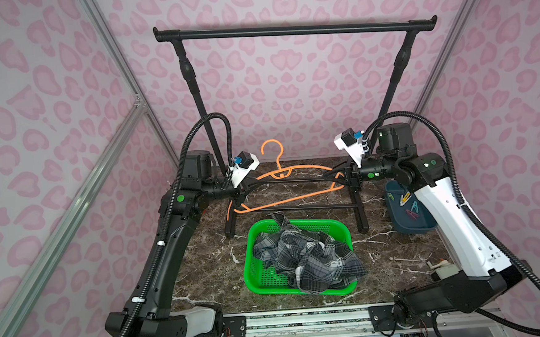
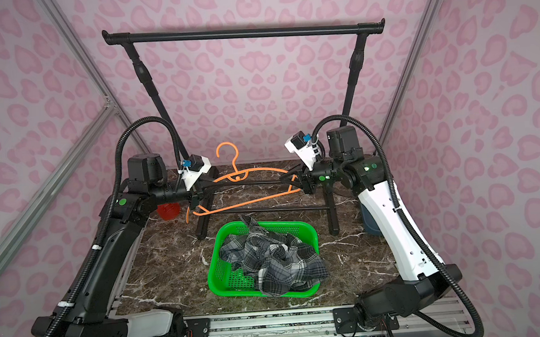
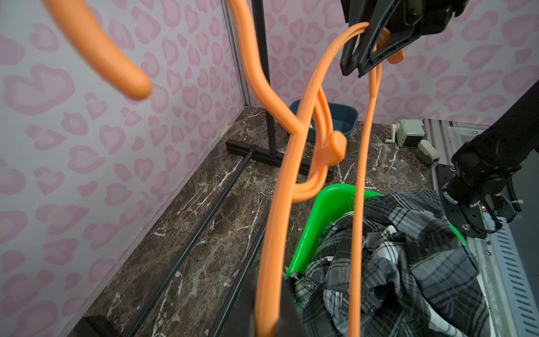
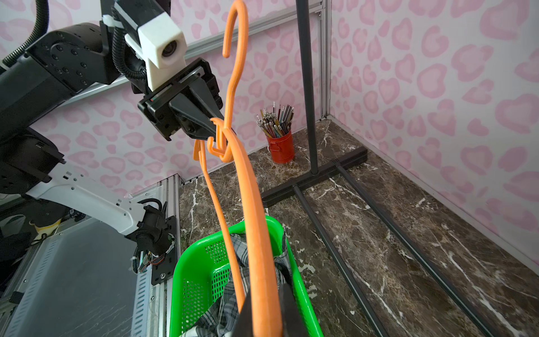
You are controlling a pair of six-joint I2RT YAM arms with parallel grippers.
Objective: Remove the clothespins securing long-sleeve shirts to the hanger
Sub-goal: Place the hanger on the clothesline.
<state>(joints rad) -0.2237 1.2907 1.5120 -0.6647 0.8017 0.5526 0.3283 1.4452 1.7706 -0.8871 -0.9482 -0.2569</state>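
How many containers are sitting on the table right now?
3: green basket centre front, dark blue bin beside the right arm, red pen cup rear left. Others may be hidden.

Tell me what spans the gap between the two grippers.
Only the orange hanger, gripped near both ends, runs from the left gripper to the right gripper; both top views show it.

Green perforated plastic basket [image 1: 252, 273] on dark marble tabletop [image 1: 210, 266]. Tall black metal garment rack [image 1: 295, 30] just behind basket. Dark blue plastic tub [image 1: 410, 228] right-rear of basket. Red metal tin of thin rods [image 4: 281, 148] left-rear of basket.
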